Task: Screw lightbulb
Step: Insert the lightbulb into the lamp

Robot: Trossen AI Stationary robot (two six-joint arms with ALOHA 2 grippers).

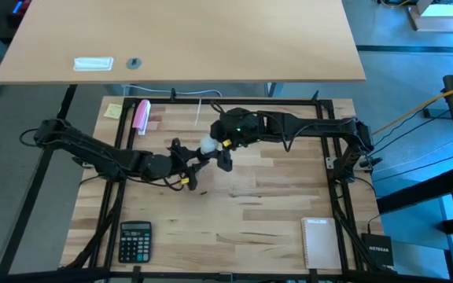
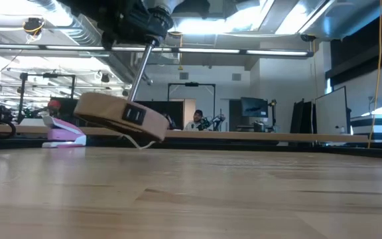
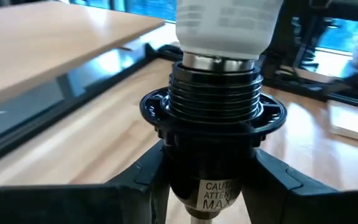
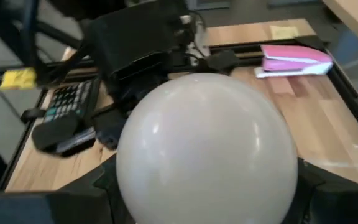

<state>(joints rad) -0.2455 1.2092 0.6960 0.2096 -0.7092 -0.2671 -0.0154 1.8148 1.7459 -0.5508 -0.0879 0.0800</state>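
Left end effector (image 3: 207, 180): pinching socket (image 3: 213, 118)
Right end effector (image 4: 204, 180): clamped on lightbulb (image 4: 207, 149)
Lightbulb: light, fragile, slick; hold widest part, gently

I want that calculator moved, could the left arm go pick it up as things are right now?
Probably not right away. The left gripper is shut on the socket, held up off the table with the lightbulb in it. The calculator itself lies uncovered near the table's edge.

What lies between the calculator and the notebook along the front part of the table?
Nothing: in the high view the wooden table is bare between the calculator and the notebook.
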